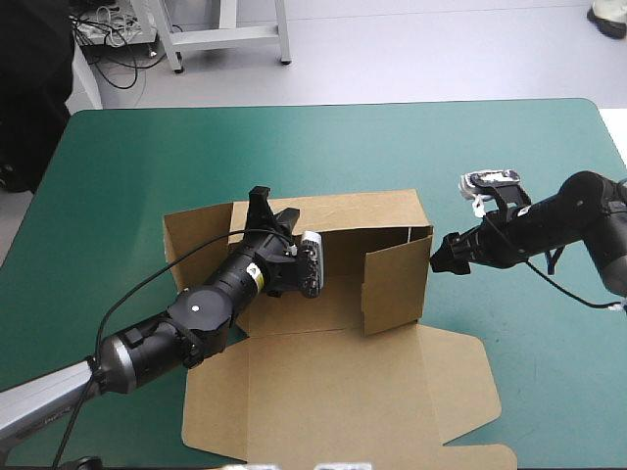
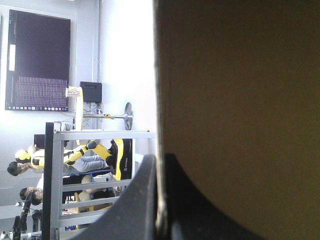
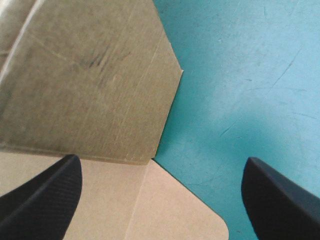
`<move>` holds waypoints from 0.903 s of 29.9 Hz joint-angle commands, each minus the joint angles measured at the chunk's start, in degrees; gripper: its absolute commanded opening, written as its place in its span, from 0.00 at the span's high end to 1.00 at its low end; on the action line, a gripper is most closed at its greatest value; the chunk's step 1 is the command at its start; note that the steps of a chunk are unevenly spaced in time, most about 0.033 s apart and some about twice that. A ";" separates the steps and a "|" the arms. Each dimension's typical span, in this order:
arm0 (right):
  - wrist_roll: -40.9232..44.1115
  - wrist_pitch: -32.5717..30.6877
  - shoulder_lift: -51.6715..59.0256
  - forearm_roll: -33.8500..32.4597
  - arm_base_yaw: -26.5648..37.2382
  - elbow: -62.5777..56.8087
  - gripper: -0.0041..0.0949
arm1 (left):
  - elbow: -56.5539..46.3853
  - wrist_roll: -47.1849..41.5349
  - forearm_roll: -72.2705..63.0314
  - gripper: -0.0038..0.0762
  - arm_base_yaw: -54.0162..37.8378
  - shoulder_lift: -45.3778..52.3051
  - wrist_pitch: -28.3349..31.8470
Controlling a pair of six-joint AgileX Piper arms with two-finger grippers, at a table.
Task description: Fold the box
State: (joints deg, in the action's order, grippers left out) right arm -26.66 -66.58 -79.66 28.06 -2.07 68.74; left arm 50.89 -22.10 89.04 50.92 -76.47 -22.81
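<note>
Between the left gripper's (image 1: 261, 200) black fingers (image 2: 134, 200) sits the top edge of the box's (image 1: 333, 392) back wall (image 1: 338, 213). The two fins are all but closed, pinching the brown sheet near that wall's left end. Ahead of this gripper the board rises straight out of the grip and fills one whole side of the wrist view. The left arm reaches the wall from the near left, passing over the box's left part.

Well apart from it, the right gripper (image 1: 439, 260) hangs just outside the right wall (image 1: 416, 257). Whether its tip touches the board I cannot tell. Its fingers (image 3: 45, 197) stand wide apart and hold nothing. Ahead of them and toward one finger the wall stands, with its lower corner about midway between the two fins. Under that same finger a flat flap (image 3: 165, 210) with a rounded corner lies on the table. Ahead of the other finger is only bare teal-green cover (image 3: 250, 75).

As for the box itself, it sits about mid-table, a little toward the near edge. The back and right walls are upright. A short panel (image 1: 392, 284) stands at the right wall's near end, turned inward. The lid lies flat on the cover — spread toward the near edge, under and beside the left arm. On the left arm's side a side flap (image 1: 196, 240) leans outward or lies flat, and I cannot tell which.
</note>
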 commanded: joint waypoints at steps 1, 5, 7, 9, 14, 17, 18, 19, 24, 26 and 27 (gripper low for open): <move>-1.17 -0.53 2.19 3.32 0.42 1.26 0.17 | 1.47 -0.84 2.27 0.99 0.33 1.85 -1.67; -1.75 -0.93 2.19 4.49 0.42 1.26 0.17 | 1.47 -0.84 2.40 0.99 0.33 1.85 -1.82; -2.54 -0.93 2.19 5.44 0.42 1.26 0.17 | 1.47 -0.84 2.40 0.99 0.33 1.85 -1.82; -3.66 -0.82 2.08 6.96 0.42 1.26 0.17 | 1.47 -0.84 2.40 0.99 0.33 1.85 -1.82; -4.78 2.37 2.08 8.42 -2.36 1.26 0.17 | 1.47 -0.84 2.40 0.99 0.33 1.85 -1.82; -4.94 5.51 2.08 7.87 -5.41 1.26 0.17 | 1.47 -0.84 2.40 0.99 0.33 1.85 -1.82; -5.27 6.17 2.08 7.87 -5.91 1.26 0.17 | 1.47 -0.84 2.40 0.99 0.33 1.85 -1.82; -5.87 6.95 2.08 7.87 -6.72 1.26 0.17 | 1.47 -0.84 2.40 0.99 0.33 1.85 -1.82; -7.58 10.28 2.08 7.38 -8.53 1.26 0.17 | 1.47 -0.84 1.90 0.99 0.33 1.85 -1.15; -9.57 10.74 2.08 7.38 -8.63 1.26 0.17 | 1.47 -0.84 1.22 0.99 0.33 1.85 -0.01; -10.36 10.89 2.08 7.18 -8.89 1.26 0.17 | 1.47 -0.84 1.09 0.99 0.33 1.85 0.46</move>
State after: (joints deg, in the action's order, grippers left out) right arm -34.17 -58.36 -79.66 33.36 -10.61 68.69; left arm 50.82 -22.10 89.15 50.92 -76.47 -23.05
